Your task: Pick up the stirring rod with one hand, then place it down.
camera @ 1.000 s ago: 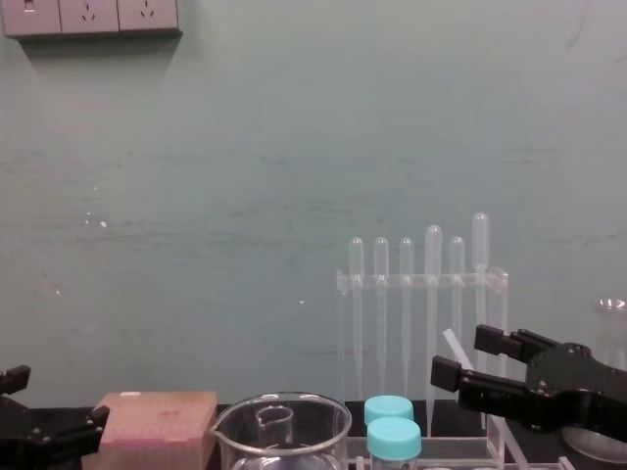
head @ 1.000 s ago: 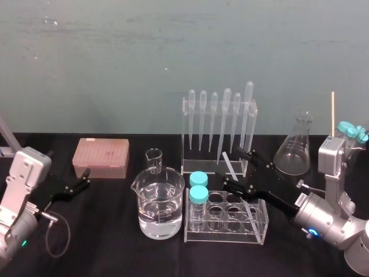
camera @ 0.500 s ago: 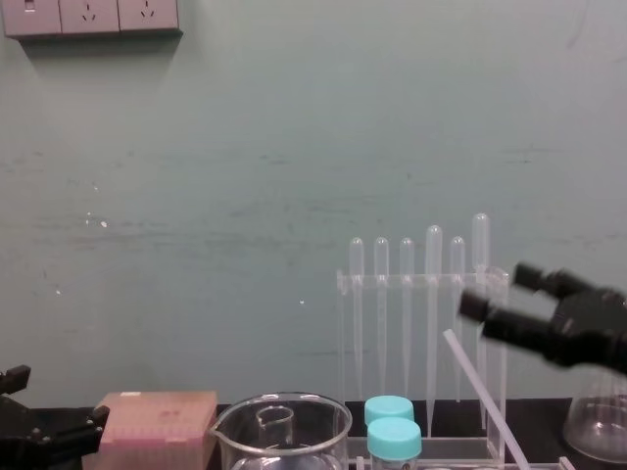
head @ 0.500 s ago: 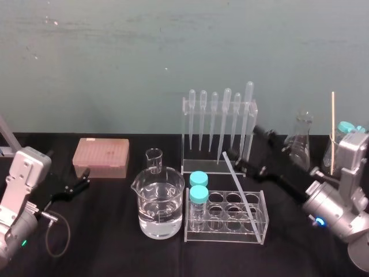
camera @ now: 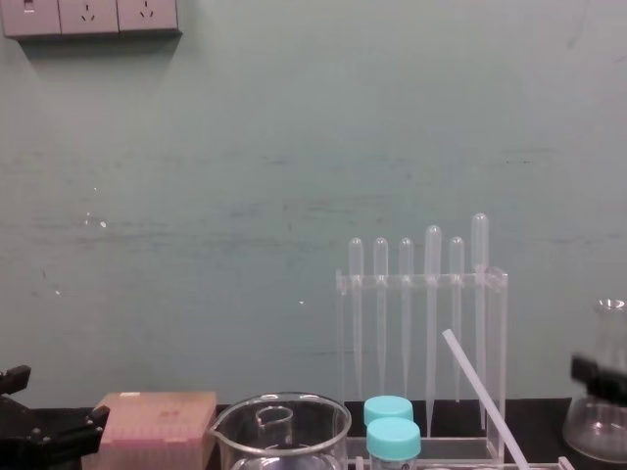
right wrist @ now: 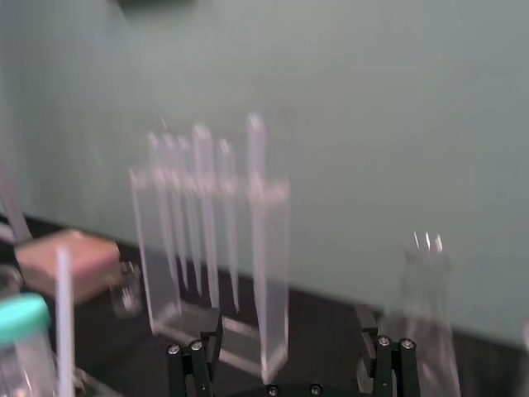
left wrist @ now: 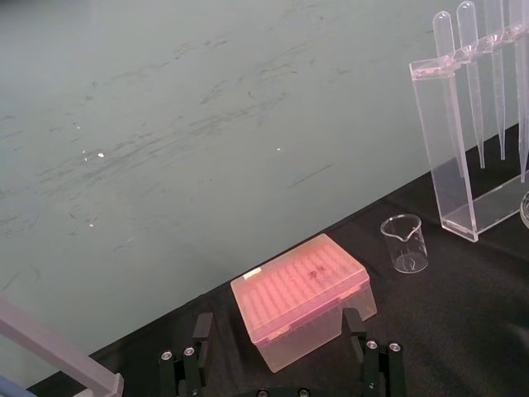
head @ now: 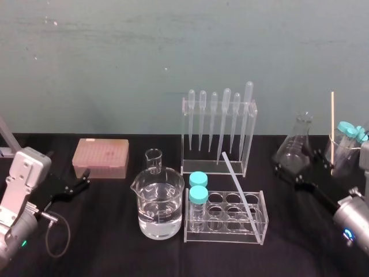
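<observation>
— Now, the stirring rod [head: 238, 187]?
— Released, leaning in the test-tube rack [head: 222, 238]. Right tool [head: 295, 172] has backed off to the rack's right, fingers spread; left tool [head: 84, 179] waits spread, well left.

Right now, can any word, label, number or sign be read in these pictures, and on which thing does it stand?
No text can be read.
Pink box: small dark marks on the lid, too small to read.
Large beaker: no scale that I can make out.
Wall sockets: no lettering to read.
Left gripper, open by the pink box, and right gripper, open by the flask: no label to read.
</observation>
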Available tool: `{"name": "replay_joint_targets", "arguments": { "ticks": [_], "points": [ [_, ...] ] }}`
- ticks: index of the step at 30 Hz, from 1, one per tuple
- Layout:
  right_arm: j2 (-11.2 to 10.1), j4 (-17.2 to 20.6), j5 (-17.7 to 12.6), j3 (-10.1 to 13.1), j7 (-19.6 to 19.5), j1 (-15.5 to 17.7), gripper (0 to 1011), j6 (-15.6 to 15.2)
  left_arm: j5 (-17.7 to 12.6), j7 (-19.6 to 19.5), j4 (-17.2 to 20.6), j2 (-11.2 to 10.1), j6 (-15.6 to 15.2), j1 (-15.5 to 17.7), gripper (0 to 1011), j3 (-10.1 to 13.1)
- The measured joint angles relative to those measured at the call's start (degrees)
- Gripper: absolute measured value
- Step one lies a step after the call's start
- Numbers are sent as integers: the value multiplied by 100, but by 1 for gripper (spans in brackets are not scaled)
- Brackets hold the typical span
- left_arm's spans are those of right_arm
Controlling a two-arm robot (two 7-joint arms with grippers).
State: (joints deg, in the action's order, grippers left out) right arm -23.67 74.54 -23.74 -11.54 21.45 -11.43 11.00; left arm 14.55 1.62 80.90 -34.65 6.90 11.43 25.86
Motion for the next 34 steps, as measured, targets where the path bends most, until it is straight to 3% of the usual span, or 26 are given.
{"name": "replay_joint_targets", "arguments": {
  "ticks": [4,34],
  "points": [
    [-27,-10,87,5,-104,66,1003,-383,0,0,0,0,0,0,1000,0],
    [-16,-9,50,5,-75,44,1003,-231,1,0,0,0,0,0,1000,0]
  ]
}}
